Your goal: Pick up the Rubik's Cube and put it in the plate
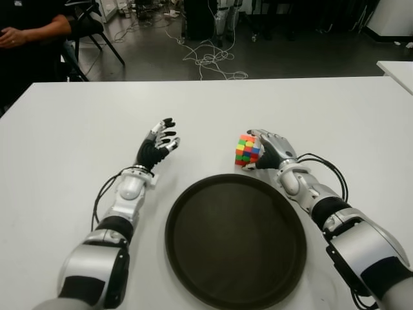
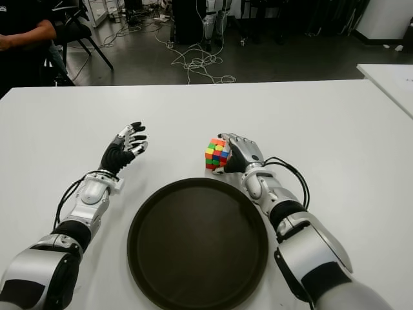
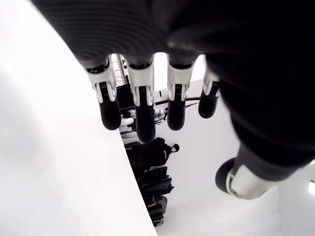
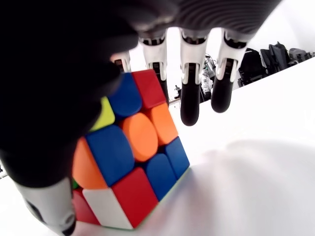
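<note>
**Closing the grasp on the cube before the lift**

Starting at the robot's left, the left hand (image 1: 160, 143) shows above the white bench (image 1: 64, 142), well apart from the work, fingers spread loosely and holding nothing; its wrist view confirms bare fingertips with the bench edge and the room beyond behind them. It has no part in this step and is best left where it is.

In the middle, nearest the robot, lies the dark round plate (image 1: 193, 271), with nothing in it. Its far rim comes close to the Rubik's Cube (image 1: 247, 150), which sits on the bench just beyond that rim, toward the robot's right.

The right hand (image 1: 271, 150) is up against the cube's right side. In the right wrist view the thumb (image 4: 47, 196) presses one face while the other fingers (image 4: 190, 105) reach over the top but look short of a firm wrap, so I judge the grasp only partly made; the cube appears to rest on the bench, not yet lifted.

To do this well, the fingers should curl down onto the face opposite the thumb, pinching flat faces rather than corners, so the cube cannot twist out. Then lift straight up enough to clear the plate's rim, carry it a little toward the robot and leftward, and release near the plate's centre.
</note>
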`<act>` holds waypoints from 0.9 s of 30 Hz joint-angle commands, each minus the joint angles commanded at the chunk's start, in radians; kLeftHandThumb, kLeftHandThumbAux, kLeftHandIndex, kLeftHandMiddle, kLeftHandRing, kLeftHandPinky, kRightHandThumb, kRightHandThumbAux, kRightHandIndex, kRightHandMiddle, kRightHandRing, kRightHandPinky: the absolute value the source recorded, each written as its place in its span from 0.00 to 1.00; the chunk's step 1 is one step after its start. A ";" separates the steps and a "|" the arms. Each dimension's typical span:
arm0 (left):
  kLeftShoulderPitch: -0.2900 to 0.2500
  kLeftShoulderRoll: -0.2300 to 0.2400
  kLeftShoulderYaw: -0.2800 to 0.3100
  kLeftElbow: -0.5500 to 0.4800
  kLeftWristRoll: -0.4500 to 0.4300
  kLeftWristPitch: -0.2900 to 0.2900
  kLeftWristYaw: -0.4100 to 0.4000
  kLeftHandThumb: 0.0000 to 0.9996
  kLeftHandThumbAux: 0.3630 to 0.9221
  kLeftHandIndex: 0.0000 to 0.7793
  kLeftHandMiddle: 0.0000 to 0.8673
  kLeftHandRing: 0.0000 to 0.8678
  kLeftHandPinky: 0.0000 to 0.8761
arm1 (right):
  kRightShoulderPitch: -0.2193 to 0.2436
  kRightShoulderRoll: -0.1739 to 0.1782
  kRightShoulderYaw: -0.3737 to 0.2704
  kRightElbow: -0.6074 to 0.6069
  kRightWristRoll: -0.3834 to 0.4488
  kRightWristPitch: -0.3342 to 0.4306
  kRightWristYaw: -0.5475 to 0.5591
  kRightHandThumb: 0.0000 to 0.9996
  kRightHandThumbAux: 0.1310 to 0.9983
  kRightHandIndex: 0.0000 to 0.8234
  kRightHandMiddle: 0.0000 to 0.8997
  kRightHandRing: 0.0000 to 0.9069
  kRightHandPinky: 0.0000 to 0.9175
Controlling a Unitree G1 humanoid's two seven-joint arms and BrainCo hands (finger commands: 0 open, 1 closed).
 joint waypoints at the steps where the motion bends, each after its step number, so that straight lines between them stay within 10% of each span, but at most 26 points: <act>1: 0.000 0.000 0.001 0.000 -0.001 0.001 0.001 0.04 0.59 0.15 0.19 0.20 0.19 | -0.001 0.000 0.002 0.000 -0.003 0.002 0.002 0.00 0.74 0.19 0.23 0.26 0.27; 27: -0.002 0.003 -0.007 0.004 0.010 0.011 0.010 0.02 0.58 0.14 0.17 0.19 0.18 | -0.009 -0.003 0.077 0.006 -0.036 0.000 0.076 0.00 0.75 0.16 0.21 0.23 0.21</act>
